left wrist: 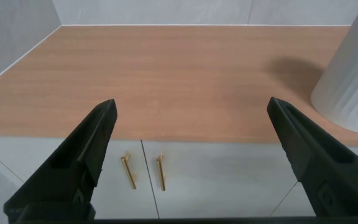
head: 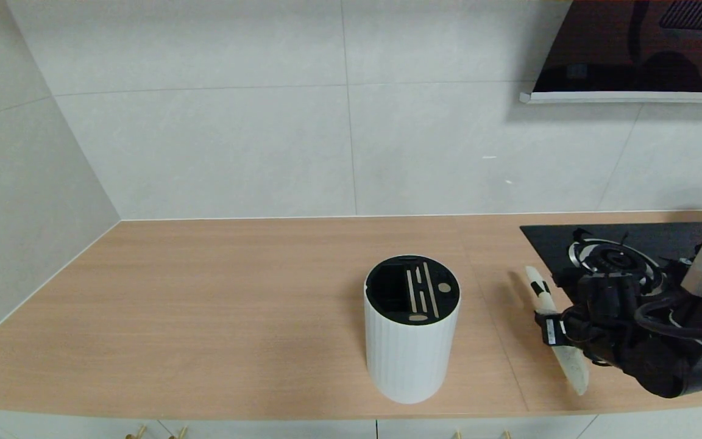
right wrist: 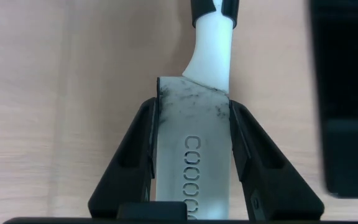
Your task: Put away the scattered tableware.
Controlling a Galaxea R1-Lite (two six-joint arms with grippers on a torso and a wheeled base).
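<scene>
right gripper [right wrist: 193,140] clenched across knife [right wrist: 211,37] blade edges, suits flat pickup | slotted holder [head: 412,329] to its left, likely target | left gripper [left wrist: 191,109] released

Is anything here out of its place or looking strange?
The knife is outside the slotted holder, beside the stove. The right gripper clamps its blade, which carries dark specks, between its fingers.

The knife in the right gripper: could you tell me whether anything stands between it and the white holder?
Nothing visible does. The right gripper holds the knife by its blade, near the stove. Bare counter lies between it and the holder, whose top slots look unoccupied.
</scene>
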